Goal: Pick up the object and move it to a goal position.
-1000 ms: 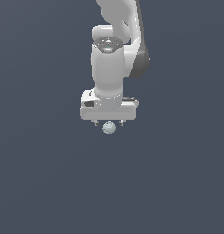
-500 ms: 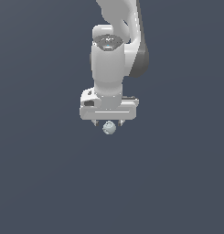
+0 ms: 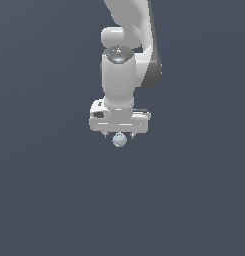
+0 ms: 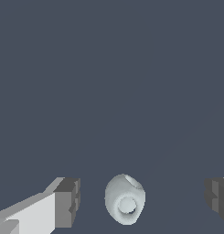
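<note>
Tool (image 3: 119, 135) wide, ball (image 3: 119, 140) at frame centre between fingers (image 4: 67, 203), gap each side. Step: grasp not made. Next: close on ball, lift.

white Franka arm (image 3: 125, 60): hangs vertical, grey joint cap (image 3: 118, 53) facing camera | white gripper (image 3: 119, 136): short fingertips pointing down | small pale blue-grey mottled ball (image 3: 119, 140): directly under gripper bar, between fingertips; contact unresolved | background: plain dark grey-blue
</note>
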Motion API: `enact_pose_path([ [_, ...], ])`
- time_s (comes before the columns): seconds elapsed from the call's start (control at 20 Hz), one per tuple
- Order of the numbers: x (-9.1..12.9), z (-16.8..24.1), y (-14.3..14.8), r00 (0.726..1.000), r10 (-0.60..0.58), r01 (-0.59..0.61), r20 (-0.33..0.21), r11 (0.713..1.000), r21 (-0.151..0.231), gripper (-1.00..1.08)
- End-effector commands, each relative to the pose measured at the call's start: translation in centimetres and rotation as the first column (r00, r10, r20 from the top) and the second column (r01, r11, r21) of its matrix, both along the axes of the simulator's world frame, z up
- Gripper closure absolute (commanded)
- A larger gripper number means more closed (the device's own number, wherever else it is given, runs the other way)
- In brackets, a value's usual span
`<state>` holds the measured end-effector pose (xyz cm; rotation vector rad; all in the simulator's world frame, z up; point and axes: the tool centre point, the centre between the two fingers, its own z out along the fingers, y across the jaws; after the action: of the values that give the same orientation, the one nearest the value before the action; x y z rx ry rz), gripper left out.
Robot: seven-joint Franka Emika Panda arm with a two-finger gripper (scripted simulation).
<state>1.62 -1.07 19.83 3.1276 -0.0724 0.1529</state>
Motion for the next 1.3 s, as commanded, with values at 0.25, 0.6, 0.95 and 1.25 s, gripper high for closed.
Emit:
enact_pose_path([
  [0.25, -2.2, -3.4, 0.3, 0.988, -0.149, 0.150, -0.029, 0.989, 0.017, -0.92],
  [0.6, -5.2, -7.3, 0.4, 0.940, -0.334, 0.336, -0.065, 0.942, 0.023, -0.92],
  [0.95, -7.5, -9.8, 0.3, 0.886, -0.455, 0.458, -0.088, 0.889, 0.017, -0.92],
  [1.25, -8.5, -10.7, 0.3, 0.859, -0.503, 0.506, -0.096, 0.862, 0.012, -0.92],
])
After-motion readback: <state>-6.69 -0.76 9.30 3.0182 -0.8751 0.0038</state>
